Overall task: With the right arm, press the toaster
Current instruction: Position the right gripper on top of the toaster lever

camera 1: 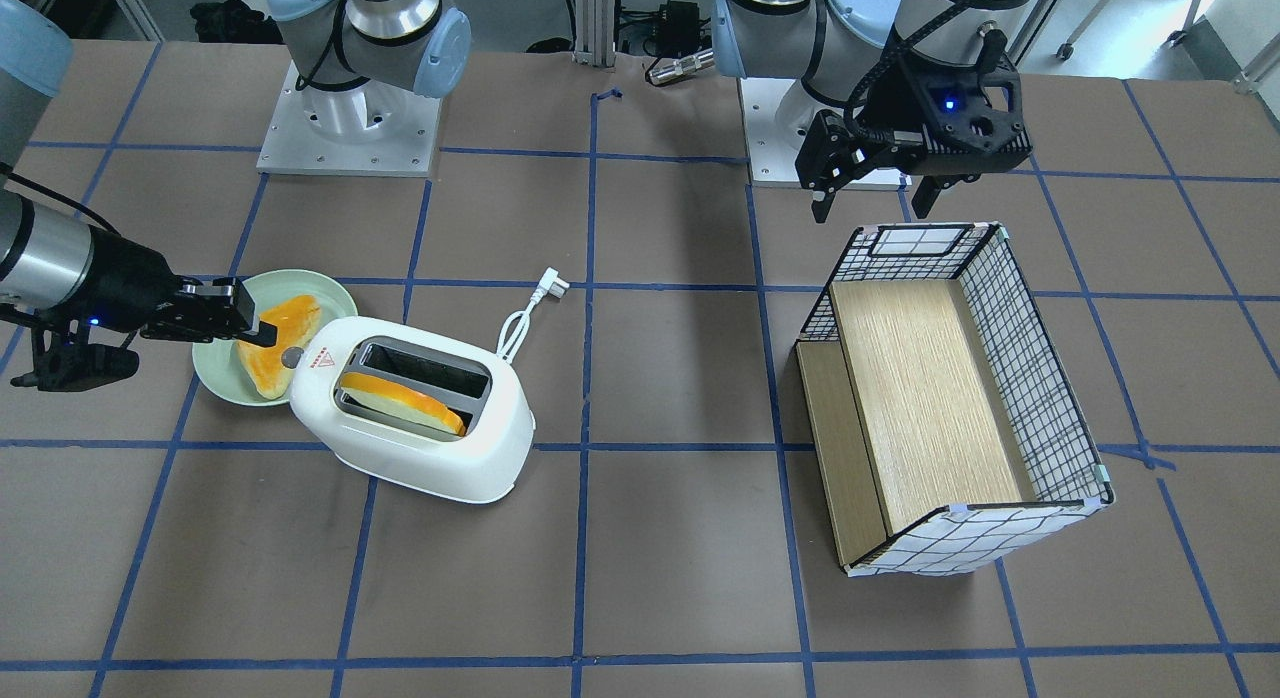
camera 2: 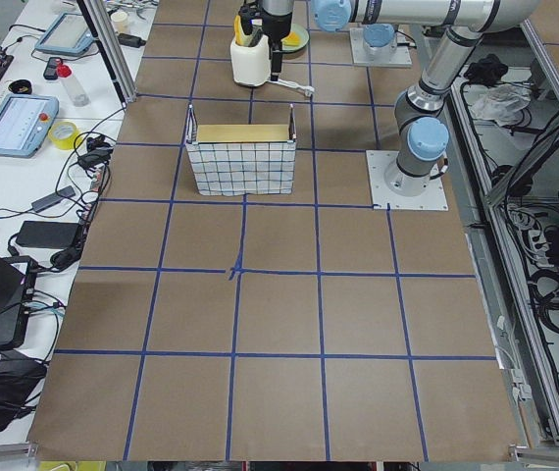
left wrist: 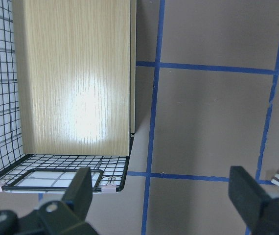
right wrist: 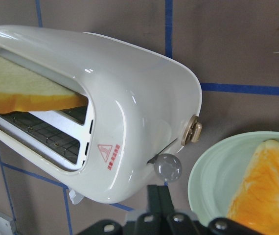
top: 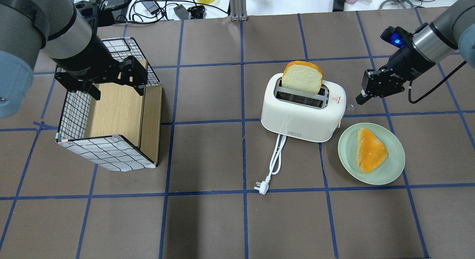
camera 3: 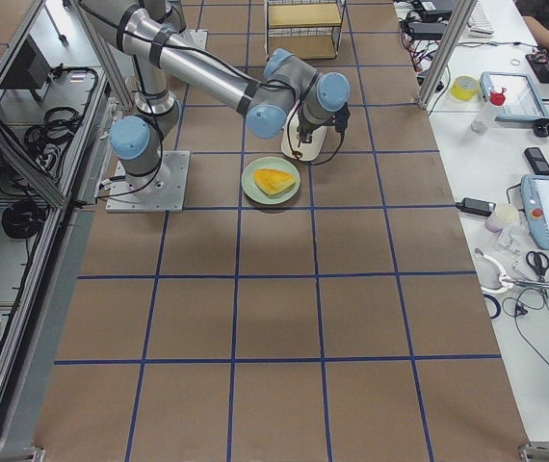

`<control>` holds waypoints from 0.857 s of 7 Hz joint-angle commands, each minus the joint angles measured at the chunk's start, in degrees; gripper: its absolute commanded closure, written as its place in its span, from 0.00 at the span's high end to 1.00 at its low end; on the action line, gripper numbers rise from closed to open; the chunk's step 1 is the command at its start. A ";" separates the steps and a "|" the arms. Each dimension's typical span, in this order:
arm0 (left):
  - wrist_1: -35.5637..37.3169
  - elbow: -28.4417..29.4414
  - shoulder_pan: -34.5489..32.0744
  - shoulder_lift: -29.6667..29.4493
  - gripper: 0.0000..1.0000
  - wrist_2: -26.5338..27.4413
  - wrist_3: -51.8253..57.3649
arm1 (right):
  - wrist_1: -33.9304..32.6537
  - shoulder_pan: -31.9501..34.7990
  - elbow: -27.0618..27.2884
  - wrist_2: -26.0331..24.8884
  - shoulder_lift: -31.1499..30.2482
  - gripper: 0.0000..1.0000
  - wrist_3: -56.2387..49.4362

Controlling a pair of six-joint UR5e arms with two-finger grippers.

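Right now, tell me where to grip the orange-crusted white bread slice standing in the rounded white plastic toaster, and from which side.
Grip the orange-crusted bread slice by its upper part, which stands clear above the white plastic toaster. Come straight down from above, with one finger on each flat face. The lower part sits inside the toaster, so its body would probably block a grip from the side.

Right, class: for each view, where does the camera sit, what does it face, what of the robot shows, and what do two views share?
Front-facing: across the table, facing the robot; left gripper, right gripper.
Overhead: behind the robot, down on the toaster; both forearms.
Exterior left: table's left end, along it; left arm nearest.
Exterior right: opposite end; right arm nearest.
Left wrist: above the basket; own open fingers.
Right wrist: beside the toaster; own shut gripper.
Shared: the plate, front-facing and overhead.
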 commanded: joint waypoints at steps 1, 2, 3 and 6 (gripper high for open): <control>0.00 0.00 0.00 0.00 1.00 0.00 0.00 | -0.21 -0.32 0.62 1.00 0.68 0.00 0.07; 0.00 0.00 0.00 0.00 1.00 0.00 0.00 | -1.09 -0.32 1.15 1.09 0.78 0.00 0.25; 0.00 0.00 0.00 0.00 1.00 0.00 0.00 | -1.79 -0.32 1.33 1.79 0.87 0.00 0.25; 0.00 0.00 0.00 0.00 1.00 0.00 0.00 | -3.63 -0.32 2.03 3.47 0.87 0.00 0.16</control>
